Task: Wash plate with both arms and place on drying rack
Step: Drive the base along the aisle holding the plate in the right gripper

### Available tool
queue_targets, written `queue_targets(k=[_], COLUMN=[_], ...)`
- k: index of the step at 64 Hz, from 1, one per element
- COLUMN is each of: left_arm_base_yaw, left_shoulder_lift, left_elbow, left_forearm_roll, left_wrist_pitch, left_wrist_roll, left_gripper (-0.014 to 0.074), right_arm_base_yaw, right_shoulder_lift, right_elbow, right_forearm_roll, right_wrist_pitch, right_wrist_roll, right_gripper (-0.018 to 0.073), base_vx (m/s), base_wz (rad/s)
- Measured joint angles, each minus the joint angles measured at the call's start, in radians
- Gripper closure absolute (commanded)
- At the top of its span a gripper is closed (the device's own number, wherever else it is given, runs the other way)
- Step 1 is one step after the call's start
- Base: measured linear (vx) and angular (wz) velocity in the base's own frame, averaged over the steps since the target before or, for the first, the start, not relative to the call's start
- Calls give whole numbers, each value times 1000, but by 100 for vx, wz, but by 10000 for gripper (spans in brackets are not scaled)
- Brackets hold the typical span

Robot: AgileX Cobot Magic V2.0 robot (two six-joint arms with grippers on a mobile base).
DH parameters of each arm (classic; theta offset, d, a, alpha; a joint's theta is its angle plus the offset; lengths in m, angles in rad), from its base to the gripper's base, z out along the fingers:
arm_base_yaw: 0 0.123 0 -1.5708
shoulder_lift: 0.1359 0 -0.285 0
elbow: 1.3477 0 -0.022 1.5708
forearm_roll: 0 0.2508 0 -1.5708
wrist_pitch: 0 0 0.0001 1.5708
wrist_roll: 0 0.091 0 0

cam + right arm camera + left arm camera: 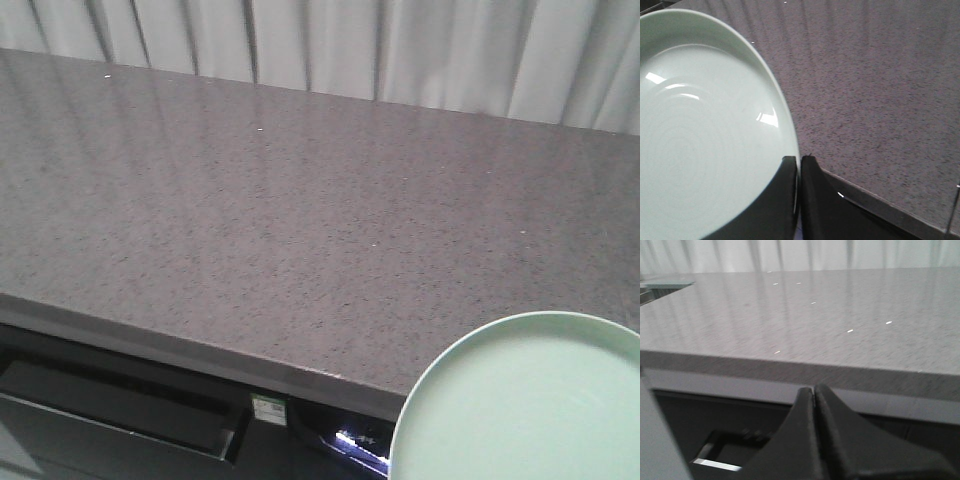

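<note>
Speckled counter (250, 220) — glossy mint plate (530, 410)

Ahead of the left gripper (813, 389) the front edge of the counter (805, 371) blocks the way; above it there is free room until the curtain (840, 252). The plate (700, 140) closes the side left of the right gripper (800, 159); the side right of it is open.

Part of plate (520, 405) off-frame

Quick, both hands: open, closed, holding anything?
Left hand: closed, nothing in it.
Right hand: closed on the rim of the plate.
</note>
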Motion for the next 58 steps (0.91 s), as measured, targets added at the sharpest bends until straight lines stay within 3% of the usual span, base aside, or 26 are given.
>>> queue_targets(k=[58], left_arm_base_yaw=[0], left_shoulder_lift=[0], left_elbow=[0], left_forearm_roll=[0], left_wrist_pitch=[0], left_wrist_roll=[0], left_gripper=[603], right_arm_base_yaw=[0], right_shoulder_lift=[0], right_elbow=[0], right_forearm_roll=[0], right_wrist_pitch=[0], right_wrist_roll=[0], right_gripper=[561], base_vx=[-11], base_wz=[48])
